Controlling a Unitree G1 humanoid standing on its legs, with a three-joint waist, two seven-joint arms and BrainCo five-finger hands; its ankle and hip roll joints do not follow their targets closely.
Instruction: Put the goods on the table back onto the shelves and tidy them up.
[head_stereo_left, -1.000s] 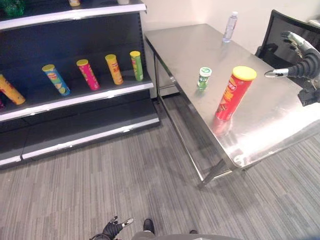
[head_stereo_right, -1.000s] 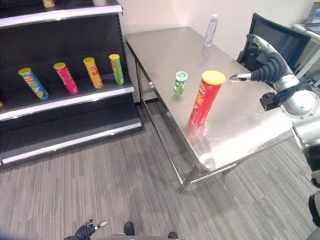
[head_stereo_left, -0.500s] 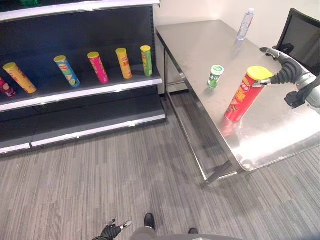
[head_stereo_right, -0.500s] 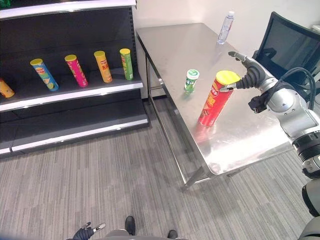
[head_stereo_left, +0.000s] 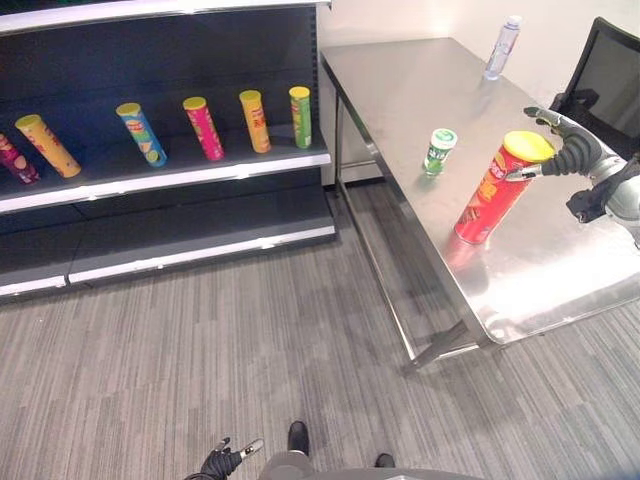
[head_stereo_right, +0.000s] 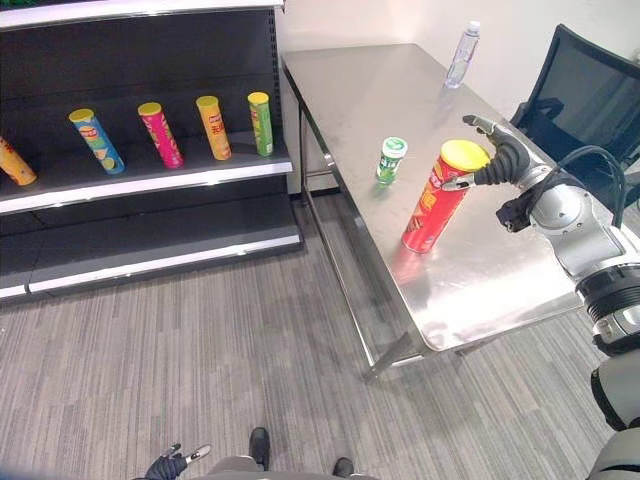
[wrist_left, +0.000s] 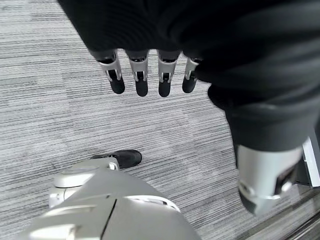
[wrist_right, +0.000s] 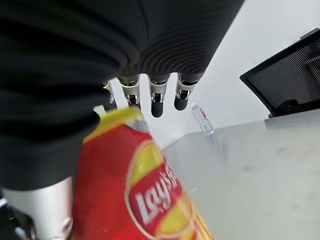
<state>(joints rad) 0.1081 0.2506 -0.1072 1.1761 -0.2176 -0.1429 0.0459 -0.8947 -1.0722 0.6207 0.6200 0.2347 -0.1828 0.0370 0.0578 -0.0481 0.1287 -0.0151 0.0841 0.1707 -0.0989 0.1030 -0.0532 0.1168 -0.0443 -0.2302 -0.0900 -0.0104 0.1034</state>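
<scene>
I take the red can (head_stereo_right: 433, 200) as my landmark: it stands upright with its yellow lid on the steel bench (head_stereo_right: 480, 270), toward the bench's near end and close to the edge that faces the shelves.

Nearest to me, well short of the can and down by the grey floor (head_stereo_left: 250, 350), my left hand (wrist_left: 145, 80) hangs idle with its fingers straight and relaxed, holding nothing.

At the can itself, my right hand (head_stereo_right: 500, 160) sits just beside the lid, on the side away from the shelves. Its fingers are spread, with the thumb reaching below the rim and the other fingers arched past the top. In the right wrist view the can sits right in front of the palm, the fingers (wrist_right: 156, 100) reaching beyond it uncurled. So the hand brackets the can but has not closed on it; I cannot tell whether any fingertip already touches.

A little beyond the can stands a small green cup (head_stereo_right: 391, 159), and at the far end of the bench a clear water bottle (head_stereo_right: 458, 55). Across the aisle from the can, the black shelf (head_stereo_right: 150, 180) carries a row of slim cans in blue, pink, orange and green.

I judge the step in hand to be the grasp on the first item. Next I need to close the fingers round the can's upper body, firmly enough that it won't slip, then lift straight up before turning toward the shelf.
</scene>
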